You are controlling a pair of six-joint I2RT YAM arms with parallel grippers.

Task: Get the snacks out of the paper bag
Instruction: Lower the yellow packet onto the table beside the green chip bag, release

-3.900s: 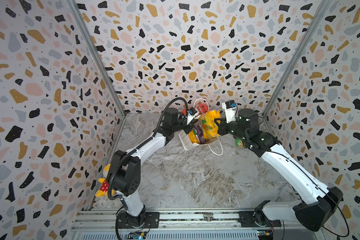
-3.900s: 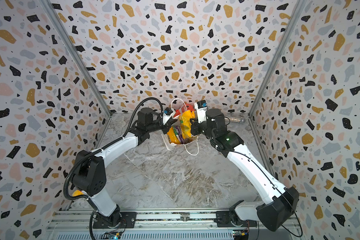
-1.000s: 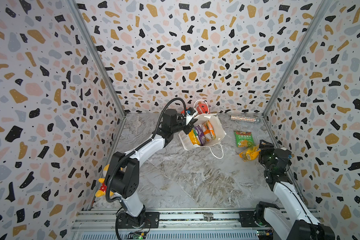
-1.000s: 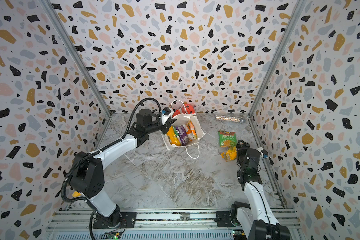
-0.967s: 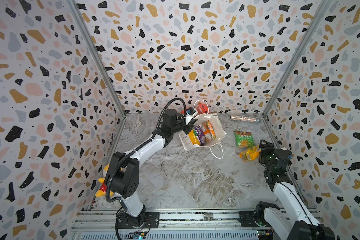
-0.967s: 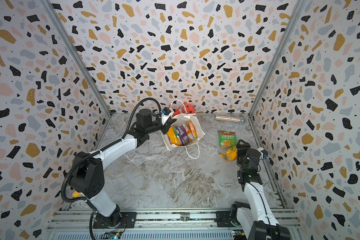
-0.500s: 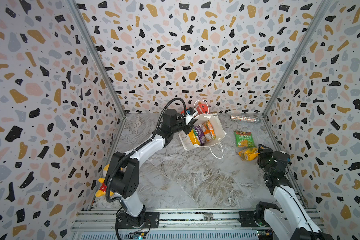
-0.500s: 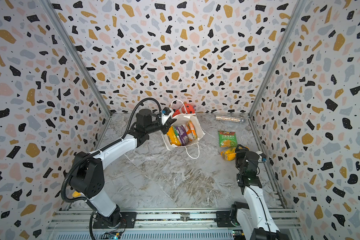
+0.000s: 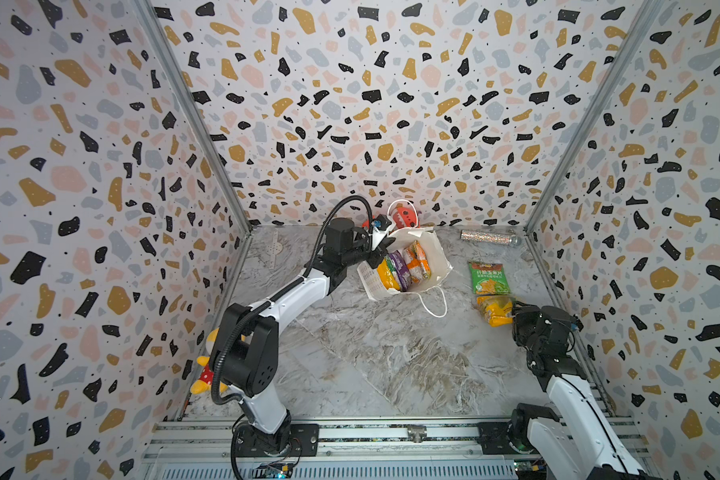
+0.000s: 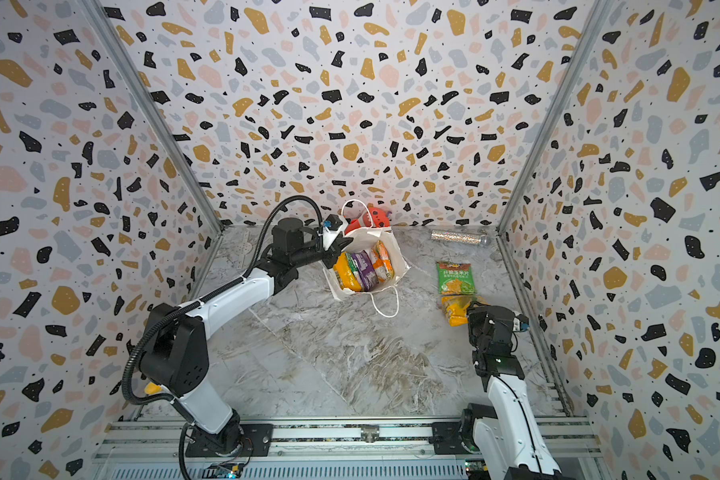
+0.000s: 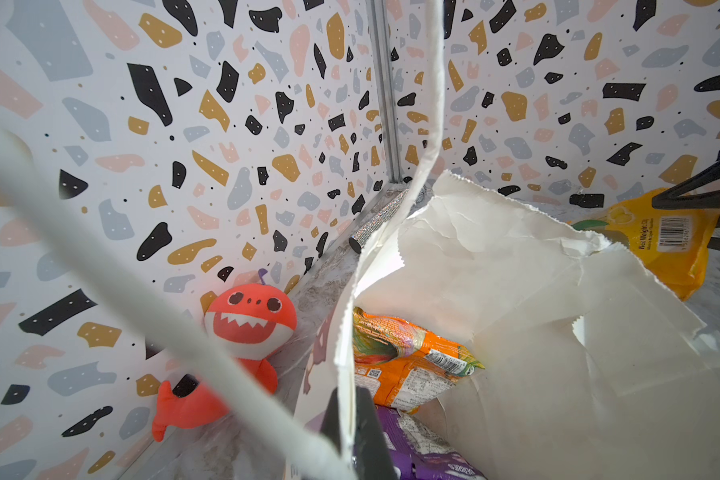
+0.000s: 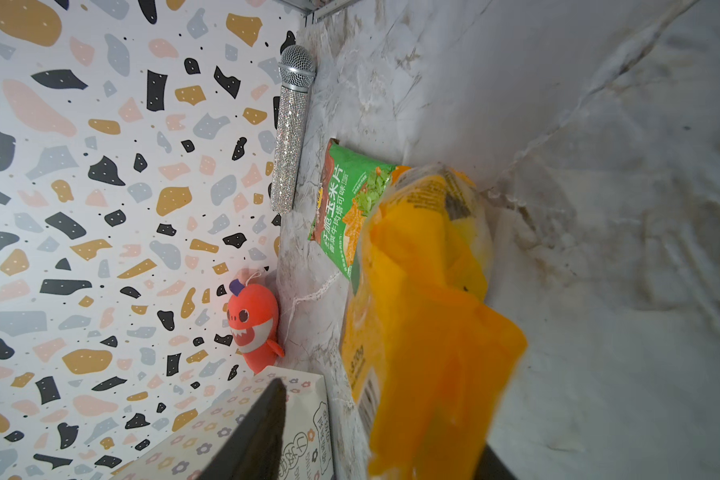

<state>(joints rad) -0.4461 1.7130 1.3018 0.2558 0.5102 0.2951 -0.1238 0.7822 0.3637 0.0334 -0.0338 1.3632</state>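
Up against the back wall sits a red-orange shark plush [image 9: 405,216], upright, toothy grin and all. Further along that wall, toward the right corner, a glittery silver microphone [image 12: 289,133] lies flat on the marble desk [image 9: 391,357], well apart from the shark. Over by the left wall, a yellow plush toy [image 9: 203,376] with a red patch peeks out, partly hidden.

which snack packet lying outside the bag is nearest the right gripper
The orange-yellow packet, right beside the right gripper; the green packet lies farther back.

The paper bag [image 9: 439,261] holds snacks [image 9: 402,270]; two snacks [image 9: 488,277] lie right of it.
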